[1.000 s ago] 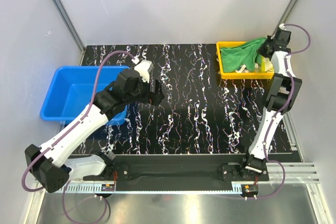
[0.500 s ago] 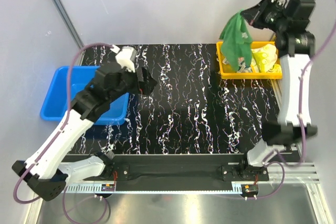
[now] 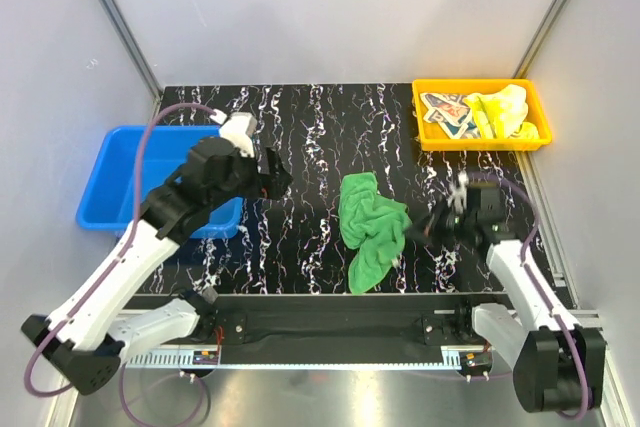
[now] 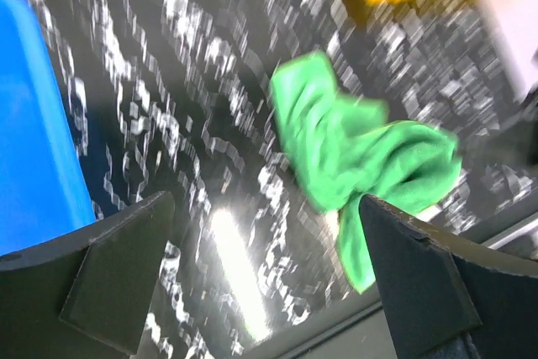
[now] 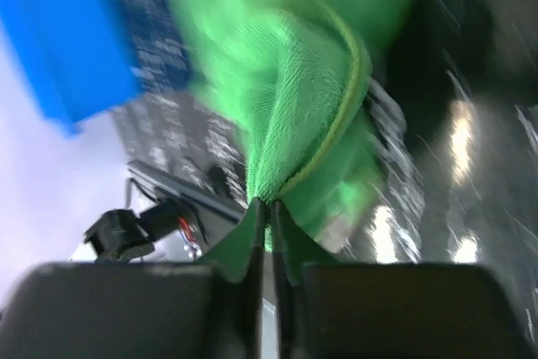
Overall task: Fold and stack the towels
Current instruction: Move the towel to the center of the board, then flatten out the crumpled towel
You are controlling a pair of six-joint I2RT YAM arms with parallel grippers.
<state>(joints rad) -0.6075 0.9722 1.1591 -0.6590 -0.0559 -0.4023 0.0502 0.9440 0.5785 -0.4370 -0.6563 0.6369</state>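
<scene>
The green towel lies crumpled on the black marbled table, right of centre near the front; it also shows in the left wrist view. My right gripper sits low at its right side, shut on a hemmed fold of the green towel, the jaws pinched together. A pale yellow towel and a printed cream towel lie in the yellow tray at the back right. My left gripper hovers left of the green towel, open and empty.
A blue bin stands at the left table edge, under my left arm; it shows in both wrist views. A black rail runs along the front edge. Grey walls enclose the table.
My right arm swung down from the yellow tray to the front middle, carrying the green towel, which now rests on the table. The left arm shifted slightly.
</scene>
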